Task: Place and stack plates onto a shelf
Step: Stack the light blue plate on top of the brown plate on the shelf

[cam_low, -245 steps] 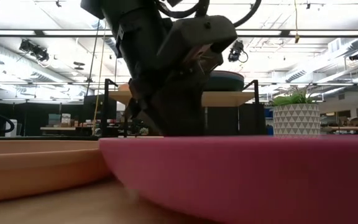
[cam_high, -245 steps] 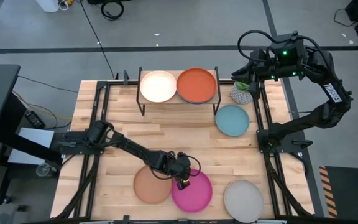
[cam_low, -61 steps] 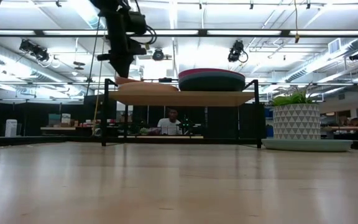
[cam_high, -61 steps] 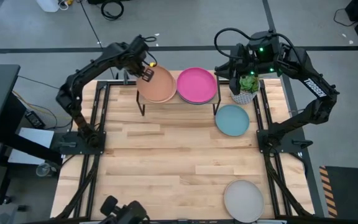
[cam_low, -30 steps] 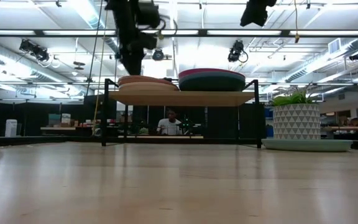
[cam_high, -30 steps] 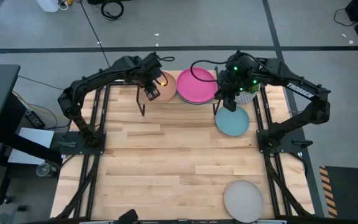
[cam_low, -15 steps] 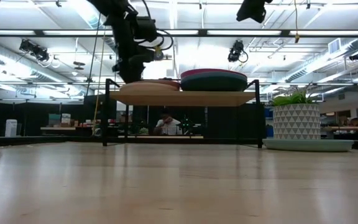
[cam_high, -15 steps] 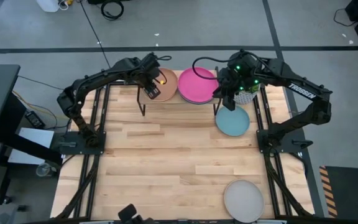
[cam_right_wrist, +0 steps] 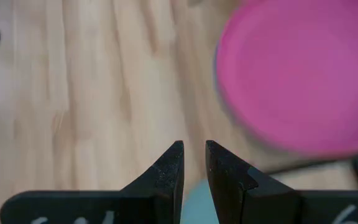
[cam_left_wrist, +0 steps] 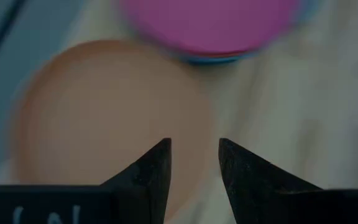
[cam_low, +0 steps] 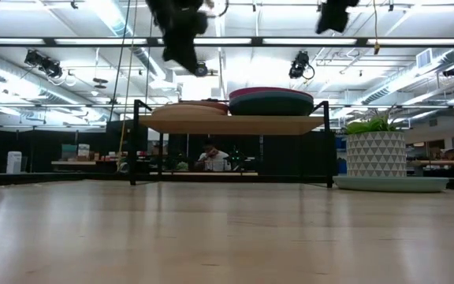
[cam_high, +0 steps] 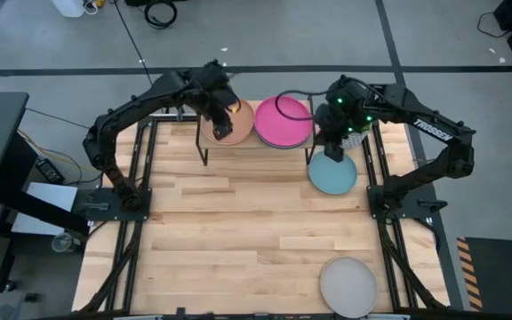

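The shelf (cam_low: 231,124) stands at the table's far edge and bears two piles of plates. The peach-tan plate (cam_high: 236,121) tops the left pile. The pink plate (cam_high: 283,120) tops the right pile, with a dark teal one (cam_low: 270,106) showing under it. My left gripper (cam_high: 220,117) hovers open above the peach-tan plate (cam_left_wrist: 104,118), touching nothing. My right gripper (cam_high: 331,144) hangs narrowly open in the air between the pink plate (cam_right_wrist: 297,74) and the pale blue plate (cam_high: 332,173), which lies flat on the table. The grey plate (cam_high: 348,283) lies at the near edge.
A potted plant (cam_low: 375,150) in a white patterned pot stands to the right of the shelf, behind the pale blue plate and partly under the right arm. Black frame rails run along both table sides. The bare wooden tabletop (cam_high: 238,231) stretches across the middle.
My left gripper has risen from the level of the peach-tan plate to well above the shelf; the plate now lies flat on its pile. My right gripper has drifted a little from the pink plate toward the pale blue plate. The peach-tan and pink plates have moved from the table onto the shelf piles.
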### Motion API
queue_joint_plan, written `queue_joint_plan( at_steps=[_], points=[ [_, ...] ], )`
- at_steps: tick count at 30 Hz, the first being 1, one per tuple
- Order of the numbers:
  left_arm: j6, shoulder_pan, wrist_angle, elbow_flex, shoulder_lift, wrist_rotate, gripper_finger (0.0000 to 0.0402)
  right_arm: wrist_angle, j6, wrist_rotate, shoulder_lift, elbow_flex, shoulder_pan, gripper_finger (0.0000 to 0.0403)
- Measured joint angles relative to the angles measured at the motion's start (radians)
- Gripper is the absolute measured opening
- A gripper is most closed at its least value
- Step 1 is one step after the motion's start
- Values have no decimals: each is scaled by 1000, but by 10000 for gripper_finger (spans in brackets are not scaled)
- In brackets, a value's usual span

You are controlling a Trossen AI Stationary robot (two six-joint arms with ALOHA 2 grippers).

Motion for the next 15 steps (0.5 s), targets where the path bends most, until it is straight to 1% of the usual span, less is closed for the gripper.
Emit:
queue_joint_plan(
  at_steps=[2,5,11,15],
  points=[
    [17,-46,-4,3,0,16,141,-54,-10,-14,-2,-18,7,73],
    [16,-108,-26,3,0,-22,141,-87,-10,-18,-13,-101,19,73],
    [-39,-218,9,0,-7,-51,141,-27,68,-4,-31,-336,76,73],
    [-42,-284,137,-70,-59,-54,141,48,97,41,-31,-468,137,73]
  ],
)
